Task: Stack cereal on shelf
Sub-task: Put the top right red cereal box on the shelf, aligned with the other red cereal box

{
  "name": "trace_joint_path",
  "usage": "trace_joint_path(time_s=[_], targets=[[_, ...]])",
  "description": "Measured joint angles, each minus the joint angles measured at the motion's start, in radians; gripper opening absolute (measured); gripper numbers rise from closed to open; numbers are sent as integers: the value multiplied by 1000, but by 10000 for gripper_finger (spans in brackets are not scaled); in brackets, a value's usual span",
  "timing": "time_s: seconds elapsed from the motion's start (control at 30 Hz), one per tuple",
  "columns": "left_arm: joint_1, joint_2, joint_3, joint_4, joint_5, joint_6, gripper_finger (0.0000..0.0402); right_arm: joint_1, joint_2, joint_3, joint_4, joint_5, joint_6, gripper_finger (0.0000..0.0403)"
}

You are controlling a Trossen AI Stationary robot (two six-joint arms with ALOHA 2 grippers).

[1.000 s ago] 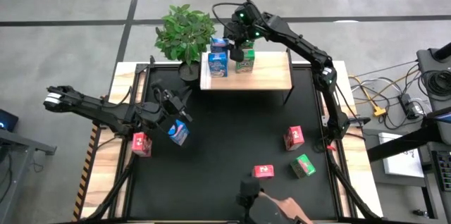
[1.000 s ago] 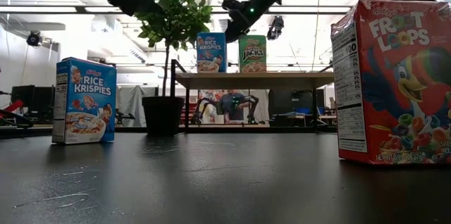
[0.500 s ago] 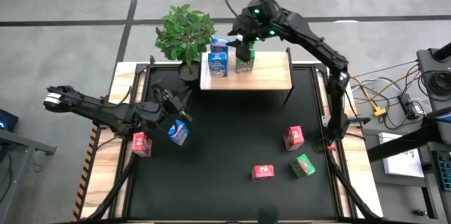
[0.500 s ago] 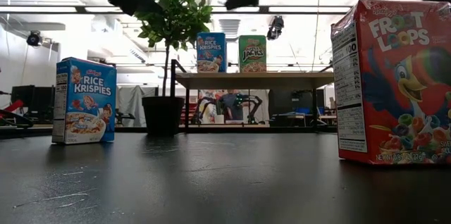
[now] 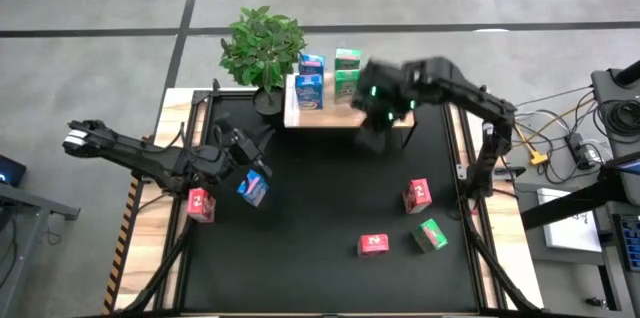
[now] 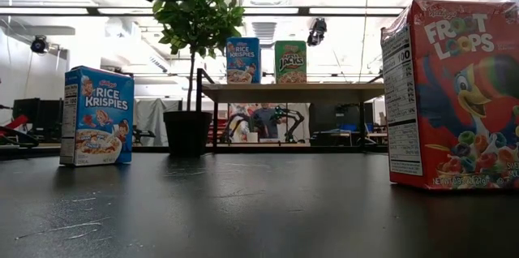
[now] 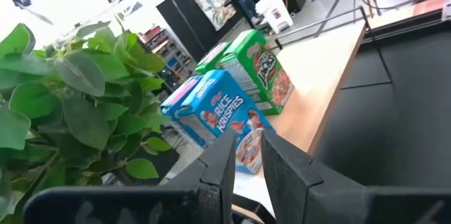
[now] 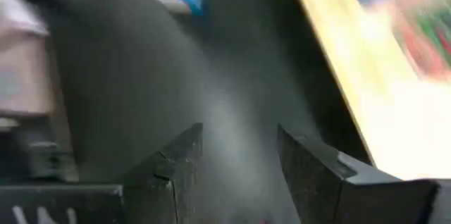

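Observation:
The wooden shelf (image 5: 385,106) stands at the table's far edge. On its left part stand two blue cereal boxes (image 5: 309,89) and two green ones (image 5: 346,62), also in the left wrist view (image 7: 227,113). My right gripper (image 5: 378,118), blurred, hangs open above the shelf's near edge with nothing between its fingers (image 8: 239,131). My left gripper (image 5: 252,150) hovers at the table's left, open by a narrow gap (image 7: 248,139), holding nothing. Just on its near side a blue box (image 5: 253,189) stands on the mat.
A potted plant (image 5: 262,46) stands left of the shelf. Loose on the black mat are red boxes (image 5: 201,203), (image 5: 417,195), (image 5: 373,244) and a green one (image 5: 430,235). In the low view a blue box (image 6: 97,116) and a red box (image 6: 454,96) stand close.
My right gripper has risen from the boxes at the shelf's back and swung fast toward the table's near and right side, rolling as it went. A green box now shows where it was. The person's hand seen at the near edge is gone.

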Motion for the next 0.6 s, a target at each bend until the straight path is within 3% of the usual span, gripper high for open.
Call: trace_joint_path(time_s=[0.07, 0.33, 0.6], targets=[[-1, 0, 3, -2, 6, 0, 54, 70, -9, -46, 21, 99, 103, 175], [-5, 0, 12, -3, 21, 2, 54, 215, -99, -323, 13, 135, 449, 223], [-5, 0, 12, -3, 20, 7, 54, 231, -259, -709, 9, 135, 726, 263]])
